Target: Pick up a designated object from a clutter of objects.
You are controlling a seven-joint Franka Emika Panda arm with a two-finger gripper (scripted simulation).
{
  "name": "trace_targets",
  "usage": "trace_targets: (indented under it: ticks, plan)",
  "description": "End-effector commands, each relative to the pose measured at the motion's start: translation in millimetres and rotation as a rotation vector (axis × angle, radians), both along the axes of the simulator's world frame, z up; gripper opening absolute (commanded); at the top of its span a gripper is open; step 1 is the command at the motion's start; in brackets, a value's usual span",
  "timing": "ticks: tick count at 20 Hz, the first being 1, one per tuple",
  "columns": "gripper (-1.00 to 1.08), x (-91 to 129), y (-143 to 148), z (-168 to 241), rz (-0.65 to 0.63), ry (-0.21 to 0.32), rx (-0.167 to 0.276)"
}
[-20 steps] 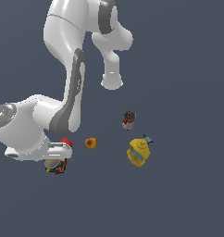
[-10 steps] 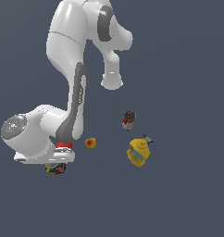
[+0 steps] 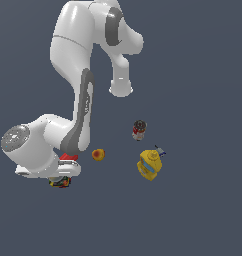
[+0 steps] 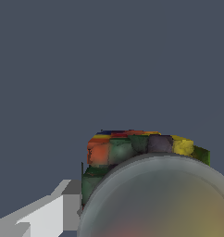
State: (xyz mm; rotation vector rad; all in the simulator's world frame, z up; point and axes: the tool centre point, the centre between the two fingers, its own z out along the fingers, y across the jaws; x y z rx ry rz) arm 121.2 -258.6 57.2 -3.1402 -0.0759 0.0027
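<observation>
The designated can (image 3: 59, 181), with a busy black, red and yellow label, stands at the exterior view's lower left, mostly covered by my hand. My gripper (image 3: 62, 175) is down over it. In the wrist view its silver-grey lid (image 4: 160, 203) fills the near part of the picture, with the multicoloured label (image 4: 132, 146) behind it. One white finger (image 4: 63, 206) lies right against the can's side. The other finger is out of view, so I cannot tell whether the jaws grip. The red cup (image 3: 68, 157) peeks out beside my hand.
A tiny yellow-orange round thing (image 3: 97, 154) lies just to the exterior view's right of my hand. Further right stand the dark-capped red-white bottle (image 3: 138, 130) and the larger yellow-blue bottle (image 3: 149, 163). The arm's links tower over the left half.
The arm has swung its lower links slightly to the exterior view's right and settled lower over the can. The can and the other items have not moved.
</observation>
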Motion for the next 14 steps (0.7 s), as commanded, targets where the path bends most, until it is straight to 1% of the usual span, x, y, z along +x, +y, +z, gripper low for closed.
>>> trace_targets:
  ticks: [1, 8, 14]
  plan:
    - [-1.0, 1, 0, 1, 0.0, -0.002, 0.0]
    - [-1.0, -1, 1, 1, 0.0, 0.0, 0.0]
    - [-1.0, -6, 8, 10, 0.0, 0.0, 0.0]
